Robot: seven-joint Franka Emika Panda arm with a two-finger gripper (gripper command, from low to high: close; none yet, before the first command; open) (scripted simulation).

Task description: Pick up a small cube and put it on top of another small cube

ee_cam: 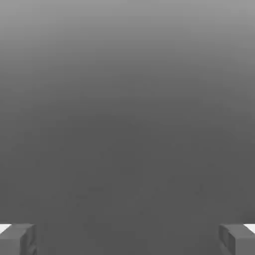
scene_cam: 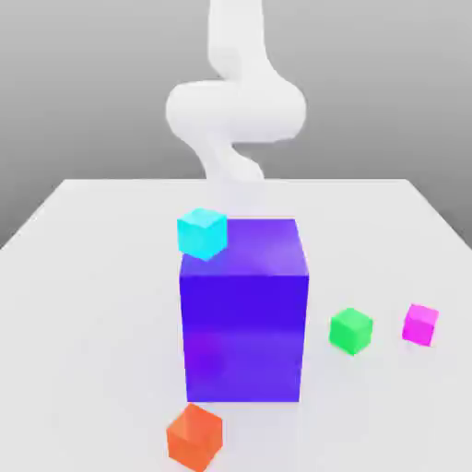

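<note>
Gripper spread wide, fingers far apart, nothing between them, touching nothing.

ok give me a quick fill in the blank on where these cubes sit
The cyan cube sits at the top left corner of the big ___ cube.
The green cube has the ___ cube on its right in the exterior view.
Nearest the exterior camera lies the ___ cube.
Missing words: purple-blue; magenta; orange-red

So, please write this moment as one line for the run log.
gripper: open, holds nothing | small magenta cube: on white table, apart from small green cube | stacking: not yet done
</note>
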